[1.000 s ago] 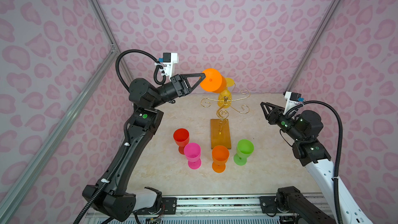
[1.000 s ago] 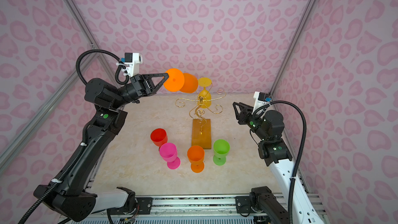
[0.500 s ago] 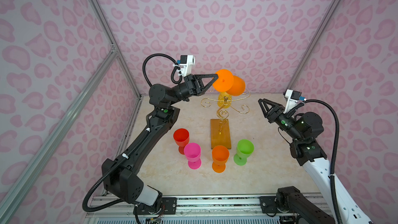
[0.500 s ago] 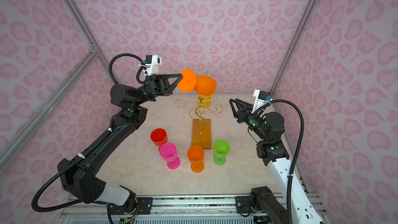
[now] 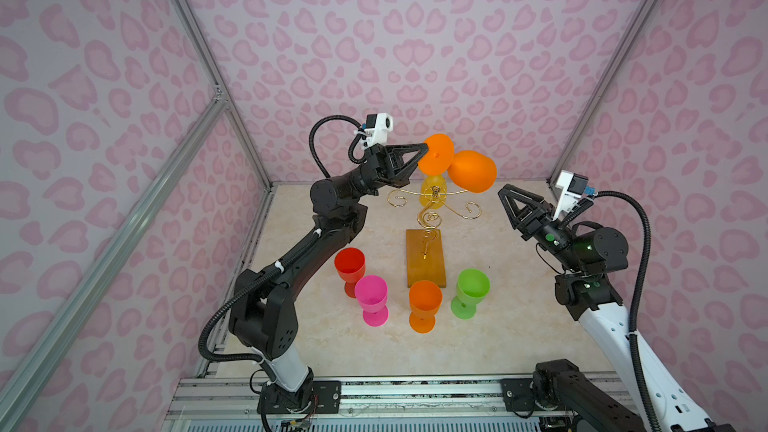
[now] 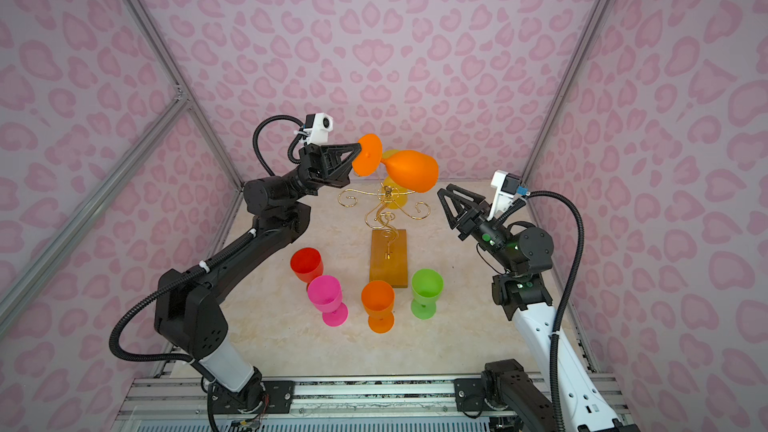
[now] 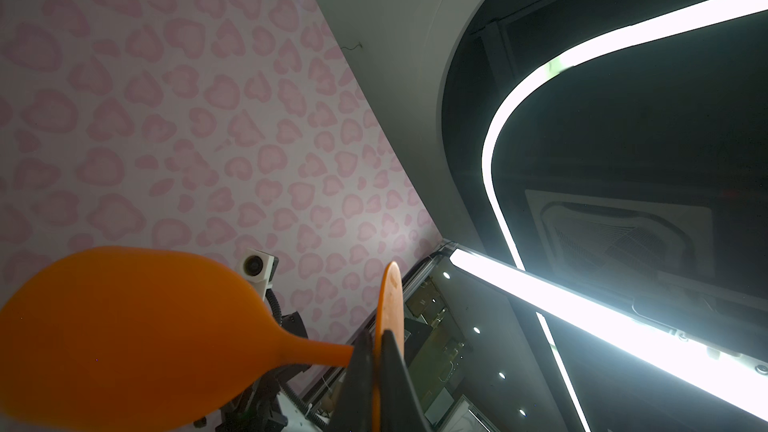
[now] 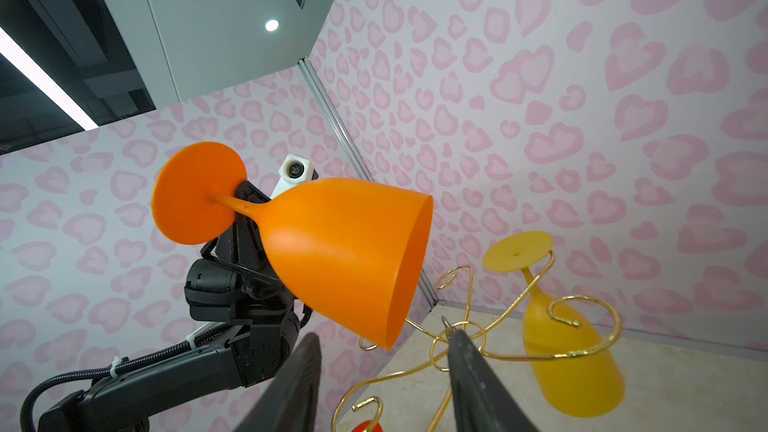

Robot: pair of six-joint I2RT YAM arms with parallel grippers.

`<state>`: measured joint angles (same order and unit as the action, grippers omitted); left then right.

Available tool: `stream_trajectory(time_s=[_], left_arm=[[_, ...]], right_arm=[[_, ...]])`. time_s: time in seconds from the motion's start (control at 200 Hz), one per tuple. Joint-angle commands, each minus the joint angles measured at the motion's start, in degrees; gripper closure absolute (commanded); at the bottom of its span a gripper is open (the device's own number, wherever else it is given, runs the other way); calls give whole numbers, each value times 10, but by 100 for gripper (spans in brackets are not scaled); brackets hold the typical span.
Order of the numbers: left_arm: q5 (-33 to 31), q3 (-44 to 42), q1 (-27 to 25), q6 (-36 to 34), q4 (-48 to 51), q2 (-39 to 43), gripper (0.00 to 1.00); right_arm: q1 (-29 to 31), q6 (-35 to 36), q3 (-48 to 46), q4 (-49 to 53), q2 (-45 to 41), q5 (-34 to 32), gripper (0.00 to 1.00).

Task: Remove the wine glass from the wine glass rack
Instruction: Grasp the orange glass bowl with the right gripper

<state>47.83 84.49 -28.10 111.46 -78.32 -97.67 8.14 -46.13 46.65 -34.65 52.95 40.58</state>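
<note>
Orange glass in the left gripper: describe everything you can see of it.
The held orange glass is opaque, matte and plastic-looking, one colour throughout, with a round flat foot, a short thin stem and a wide bell bowl. It lies nearly sideways in the air above the gold rack, mouth turned toward the right gripper. The left gripper is shut on the foot beside the stem. Nothing else visibly touches it, though the rim hangs close to a rack wire.

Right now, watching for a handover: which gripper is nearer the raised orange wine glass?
Left. The left gripper is shut on the foot of the raised orange wine glass; the right gripper hangs open beside its bowl, apart.
</note>
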Motion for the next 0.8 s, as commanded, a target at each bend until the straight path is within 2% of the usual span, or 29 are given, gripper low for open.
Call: stream_trajectory(time_s=[0.0,0.17,0.7,0.795], left_arm=[[-19,9,-4,37,-69,-11,95],[-32,16,-12,70,-103,-33,94],[-48,32,-36,107,-131,-73,94],[-51,33,-38,111,-131,-77,94]], right_arm=[[0,-8,0,-38,7,12,50],[1,-31,-5,-81,18,19,50],[26,-48,-6,-155,41,40,51],[29,-48,-7,-167,42,46,54]])
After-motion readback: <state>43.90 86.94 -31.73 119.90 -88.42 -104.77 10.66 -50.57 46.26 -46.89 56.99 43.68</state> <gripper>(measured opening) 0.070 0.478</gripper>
